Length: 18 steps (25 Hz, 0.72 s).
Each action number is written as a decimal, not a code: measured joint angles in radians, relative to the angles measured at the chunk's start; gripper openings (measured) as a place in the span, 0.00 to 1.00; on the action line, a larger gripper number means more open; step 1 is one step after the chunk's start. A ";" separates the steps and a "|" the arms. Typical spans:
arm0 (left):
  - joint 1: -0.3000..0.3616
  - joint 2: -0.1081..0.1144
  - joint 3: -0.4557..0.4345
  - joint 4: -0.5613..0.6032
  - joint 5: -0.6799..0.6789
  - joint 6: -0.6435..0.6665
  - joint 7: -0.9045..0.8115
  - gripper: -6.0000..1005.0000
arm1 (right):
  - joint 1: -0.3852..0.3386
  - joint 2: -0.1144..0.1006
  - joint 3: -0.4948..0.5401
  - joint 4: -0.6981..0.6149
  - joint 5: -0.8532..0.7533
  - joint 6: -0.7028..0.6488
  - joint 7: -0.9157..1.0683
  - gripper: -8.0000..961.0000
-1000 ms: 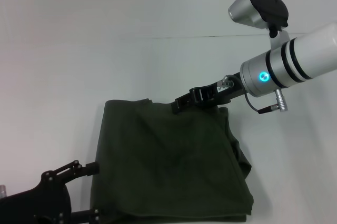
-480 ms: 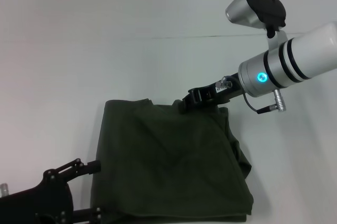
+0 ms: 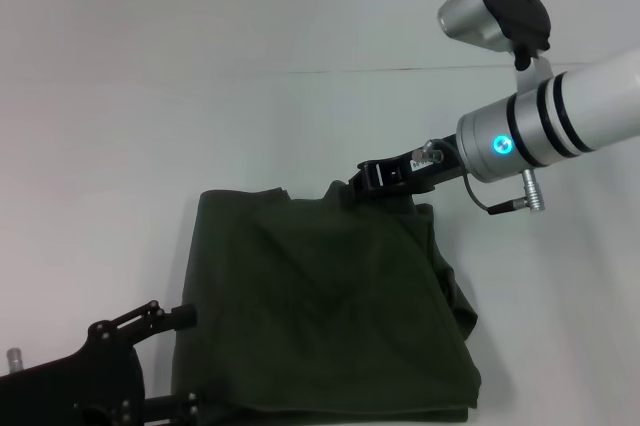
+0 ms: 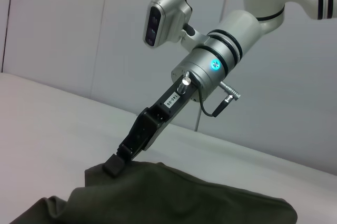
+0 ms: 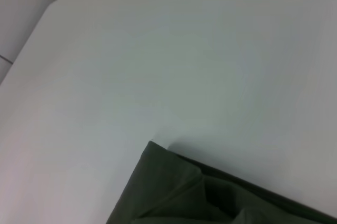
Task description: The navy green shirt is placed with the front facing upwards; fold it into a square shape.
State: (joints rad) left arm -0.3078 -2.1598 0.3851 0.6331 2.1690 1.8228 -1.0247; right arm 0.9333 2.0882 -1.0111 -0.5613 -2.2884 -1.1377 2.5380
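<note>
The navy green shirt (image 3: pixel 320 306) lies folded on the white table (image 3: pixel 150 96), right gripper (image 3: pixel 352 189) closed at its far edge, so lifting off carelessly could drag that top layer open; left gripper (image 3: pixel 165 361), near the shirt's near-left corner, looks open.

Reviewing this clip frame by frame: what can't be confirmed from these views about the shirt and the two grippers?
- navy green shirt: near edge cut off by the head view's lower border; chest lettering and collar hidden inside the fold.
- right gripper: tip rests at the shirt's far edge; whether it pinches cloth is unclear in the head and left wrist views. The right wrist view shows only cloth and table.
- left gripper: partly cropped at the head view's lower-left corner.
</note>
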 joint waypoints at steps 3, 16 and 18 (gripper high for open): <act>-0.002 0.000 0.000 -0.007 0.000 -0.006 0.000 0.90 | -0.027 0.000 0.003 -0.029 0.004 0.000 0.006 0.04; -0.007 0.001 0.000 -0.016 0.000 -0.009 -0.007 0.90 | -0.217 -0.010 0.040 -0.142 0.085 -0.041 0.009 0.04; -0.012 0.001 0.000 -0.016 0.000 -0.004 -0.015 0.90 | -0.226 -0.010 0.040 -0.133 0.084 -0.027 0.006 0.04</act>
State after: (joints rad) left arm -0.3196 -2.1590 0.3851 0.6166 2.1691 1.8189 -1.0399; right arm 0.7074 2.0779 -0.9710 -0.6946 -2.2040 -1.1648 2.5441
